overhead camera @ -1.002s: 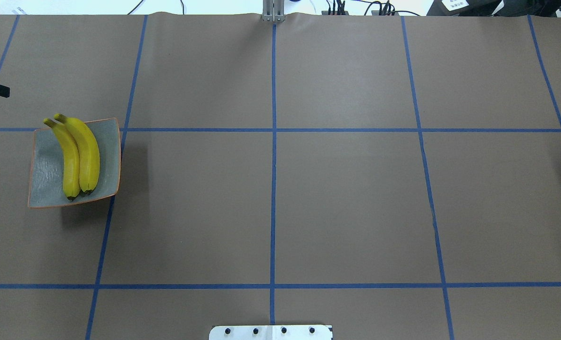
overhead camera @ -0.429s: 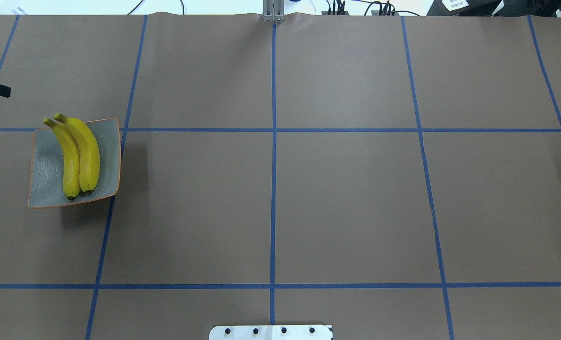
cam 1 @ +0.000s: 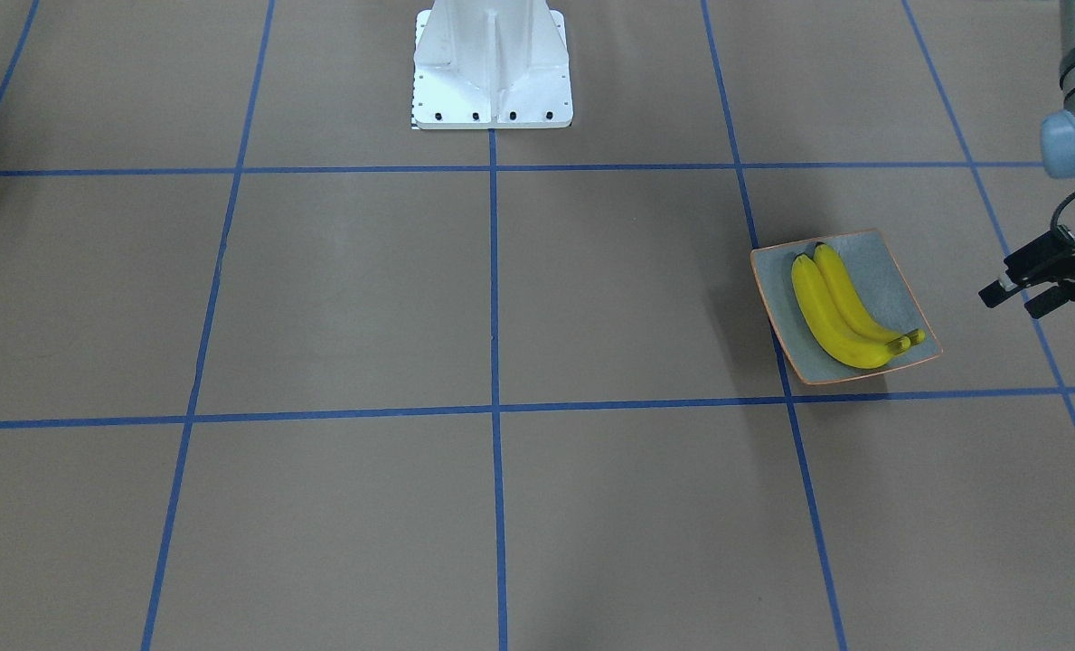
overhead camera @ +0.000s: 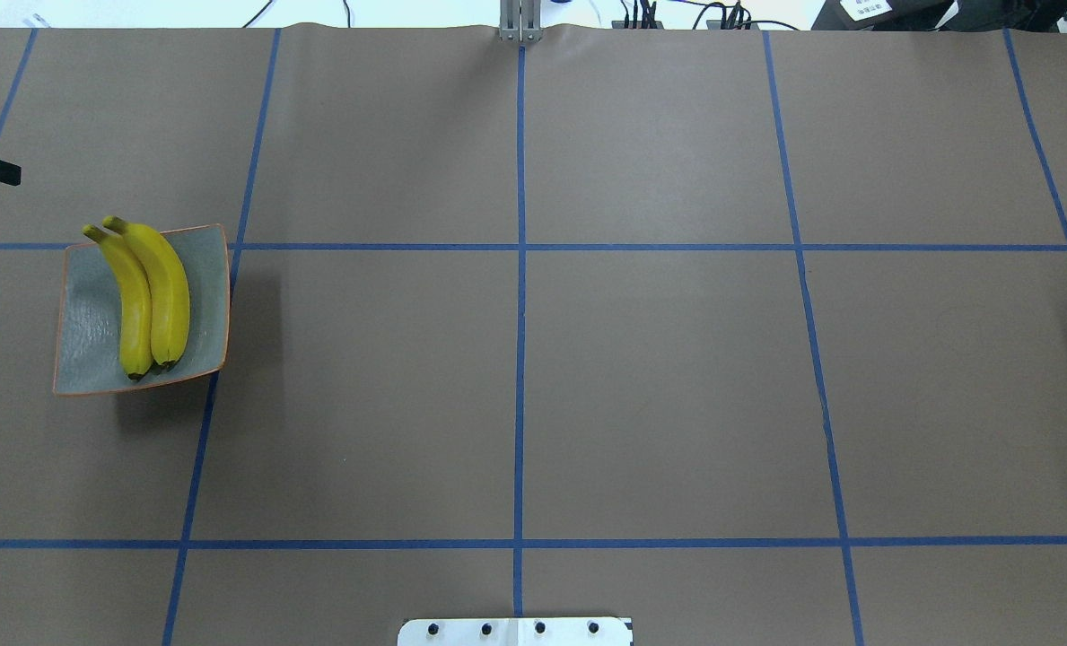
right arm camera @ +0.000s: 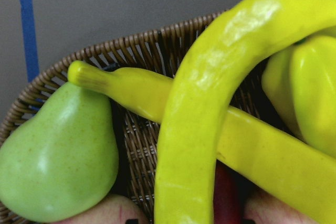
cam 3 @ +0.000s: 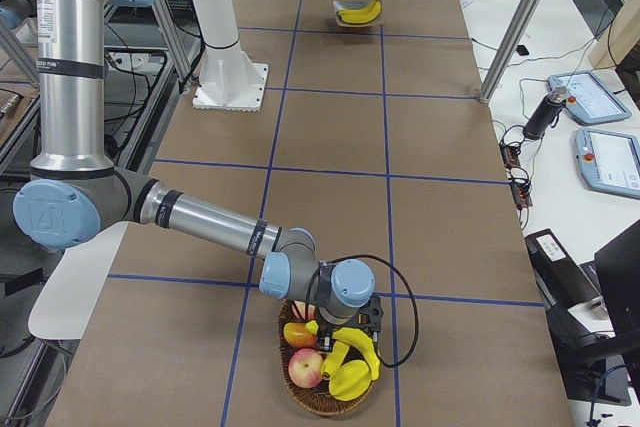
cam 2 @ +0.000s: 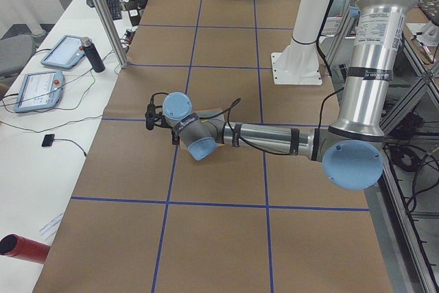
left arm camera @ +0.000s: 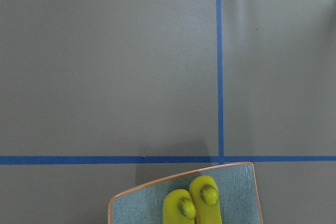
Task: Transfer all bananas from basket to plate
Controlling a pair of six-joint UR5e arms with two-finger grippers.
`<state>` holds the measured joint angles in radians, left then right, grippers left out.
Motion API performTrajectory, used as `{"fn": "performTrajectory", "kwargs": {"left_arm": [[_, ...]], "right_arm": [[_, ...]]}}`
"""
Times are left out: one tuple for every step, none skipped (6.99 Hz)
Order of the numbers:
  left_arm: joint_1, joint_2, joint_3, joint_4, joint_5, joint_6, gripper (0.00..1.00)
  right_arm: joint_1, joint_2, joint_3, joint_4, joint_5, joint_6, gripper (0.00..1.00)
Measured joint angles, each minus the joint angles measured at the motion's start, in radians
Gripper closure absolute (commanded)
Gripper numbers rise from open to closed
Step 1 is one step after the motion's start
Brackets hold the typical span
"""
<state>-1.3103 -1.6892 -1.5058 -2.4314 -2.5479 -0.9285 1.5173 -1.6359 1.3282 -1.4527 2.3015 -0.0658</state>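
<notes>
Risk sits mainly in the basket (right arm camera: pixel 147 45), at the table end on the robot's right. There the upper banana (right arm camera: pixel 194 129) lies across the lower banana (right arm camera: pixel 142 93), with a green pear (right arm camera: pixel 58 156) crowding one side and a red apple (cam 3: pixel 305 367) beneath. A grasp closing on the upper fruit may, in my judgement, drag the lower one along or tip the light wicker. The glossy curved skin also invites a slip under a shallow pinch.

A second concern is the plate (overhead camera: pixel 84 305), well apart at the opposite end of the table. Two bananas (overhead camera: pixel 152 296) already lie side by side across its middle. About half the surface is still bare, yet a further banana could roll over the upturned rim.

The right arm reaches out low and long, its wrist bent down so that the right gripper (cam 3: pixel 358 325) is directly over the basket. Its fingers are parted, not closed around fruit.

The left arm stretches low across the table. The left gripper (cam 1: pixel 1012 303) hangs just beside the plate, fingers spread, nothing between them, touching neither plate nor fruit.
</notes>
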Motion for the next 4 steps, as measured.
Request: {"fn": "performTrajectory", "kwargs": {"left_arm": [[0.0,-0.001,-0.001,0.0,0.0,0.0,0.0],[0.0,-0.001,-0.003,0.0,0.0,-0.001,0.0],[0.0,-0.001,-0.006,-0.001,-0.001,-0.001,0.0],[0.0,0.0,-0.011,0.0,0.0,-0.002,0.0]], "right_arm": [[-0.005,0.0,-0.001,0.0,-0.001,-0.001,0.47],[-0.008,-0.001,-0.001,0.0,-0.002,-0.001,0.68],[-0.008,-0.003,-0.001,0.0,-0.004,-0.003,0.9],[-0.008,-0.005,-0.001,0.0,-0.006,-0.011,1.0]]}}
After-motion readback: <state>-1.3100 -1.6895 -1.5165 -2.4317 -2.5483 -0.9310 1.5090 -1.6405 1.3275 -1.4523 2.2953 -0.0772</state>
